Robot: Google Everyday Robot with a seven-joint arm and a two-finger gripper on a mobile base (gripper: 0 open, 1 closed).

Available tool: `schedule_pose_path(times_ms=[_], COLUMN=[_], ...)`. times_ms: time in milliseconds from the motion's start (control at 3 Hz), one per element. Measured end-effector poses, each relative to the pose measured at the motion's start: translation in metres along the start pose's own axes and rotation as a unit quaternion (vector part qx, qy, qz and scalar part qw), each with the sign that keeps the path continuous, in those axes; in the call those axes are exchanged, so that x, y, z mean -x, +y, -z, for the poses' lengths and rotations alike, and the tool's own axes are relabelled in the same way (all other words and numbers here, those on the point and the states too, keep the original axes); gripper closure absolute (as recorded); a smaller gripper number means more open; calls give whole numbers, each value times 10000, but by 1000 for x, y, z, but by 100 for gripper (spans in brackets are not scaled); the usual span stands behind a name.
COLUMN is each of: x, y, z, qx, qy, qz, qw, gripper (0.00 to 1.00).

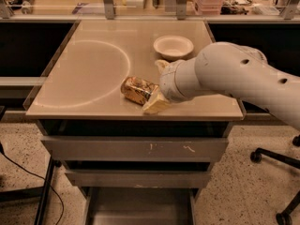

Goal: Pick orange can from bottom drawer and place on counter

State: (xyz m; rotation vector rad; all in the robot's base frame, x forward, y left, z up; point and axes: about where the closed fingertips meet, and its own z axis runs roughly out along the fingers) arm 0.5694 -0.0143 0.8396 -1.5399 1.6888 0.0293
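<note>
The orange can [137,90] lies on its side on the beige counter [84,69], near the front edge and right of the white arc. My gripper [158,86] is at the can's right end, with one finger [161,64] behind it and the other [156,105] in front. The fingers stand apart and do not press on the can, so the gripper is open. The bottom drawer [140,205] is pulled out below, and its grey floor shows nothing in it.
A white bowl [173,46] sits on the counter behind the gripper. Two shut grey drawers [136,149] lie under the counter. A cable runs on the floor at left. Chair wheels [281,214] stand at right. Shelves with clutter line the back.
</note>
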Motion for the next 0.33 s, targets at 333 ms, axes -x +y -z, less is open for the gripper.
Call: schedule_pose_path(times_ms=[333], x=[0], y=[0], z=[0], qx=[0], qy=[0], qz=[0], qw=[10000], gripper=[0])
